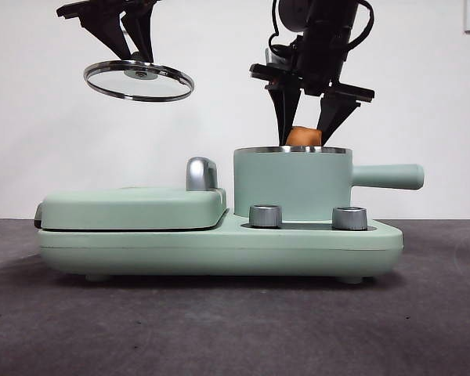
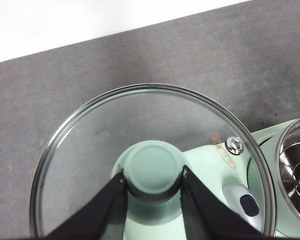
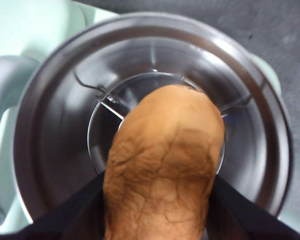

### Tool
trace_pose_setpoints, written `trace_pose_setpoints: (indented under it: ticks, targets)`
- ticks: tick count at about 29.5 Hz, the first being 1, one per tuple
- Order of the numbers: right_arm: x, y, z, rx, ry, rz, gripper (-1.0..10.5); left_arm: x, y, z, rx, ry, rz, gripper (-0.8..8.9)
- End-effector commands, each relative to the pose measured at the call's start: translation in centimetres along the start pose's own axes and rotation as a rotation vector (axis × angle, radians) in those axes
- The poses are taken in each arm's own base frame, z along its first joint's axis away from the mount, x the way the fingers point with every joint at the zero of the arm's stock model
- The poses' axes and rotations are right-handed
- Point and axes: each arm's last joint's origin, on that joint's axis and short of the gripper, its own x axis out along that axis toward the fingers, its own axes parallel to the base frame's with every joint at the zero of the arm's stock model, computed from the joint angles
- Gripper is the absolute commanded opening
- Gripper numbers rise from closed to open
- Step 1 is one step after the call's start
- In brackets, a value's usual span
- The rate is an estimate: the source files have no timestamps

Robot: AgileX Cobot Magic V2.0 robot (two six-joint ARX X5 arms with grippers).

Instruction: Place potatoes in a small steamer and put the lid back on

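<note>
The mint-green cooker base (image 1: 219, 243) sits broad on the dark table (image 1: 235, 329), its flat griddle cover (image 1: 133, 207) shut on one side with a chrome handle (image 1: 201, 173) at its edge, two steel dials (image 1: 265, 215) on the front. On the other side stands the small steamer (image 1: 291, 182), side handle (image 1: 388, 176) pointing outward, steel rim and bare steel bowl open to the air. High up, away over the griddle cover and well apart from the pot, the left gripper (image 2: 152, 182) hangs with the lid (image 1: 139, 81), its jaws pinched on the green knob (image 2: 152, 170) from both sides, glass disc roughly level. And over the pot's mouth, the right gripper (image 1: 304, 125) clamps the potato (image 3: 165, 165) between its two jaws, the lump's lower end already below the rim, inside the bowl.
</note>
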Motion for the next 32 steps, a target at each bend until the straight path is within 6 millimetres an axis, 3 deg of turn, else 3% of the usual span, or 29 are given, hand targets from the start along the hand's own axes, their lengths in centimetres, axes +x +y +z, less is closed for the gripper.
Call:
trace_pose_setpoints:
  ticks: [1,14,25,32]
  targets:
    - [0.6,0.4,0.4,-0.025,0.001,0.009,1.4,-1.4,-0.2,1.0,0.002,-0.076,-0.004,0.09]
    - [1.1,0.3,0.1,-0.035,0.025,-0.001,1.4,-1.4,-0.5,1.0,0.004,-0.077,-0.012,0.09]
    - [1.5,0.2,-0.2,-0.035,0.063,0.001,1.8,-1.4,-1.9,0.9,0.026,-0.07,-0.039,0.09]
    - [1.5,0.4,-0.4,-0.041,0.071,0.001,4.8,-1.4,-3.1,0.9,0.043,-0.07,-0.061,0.09]
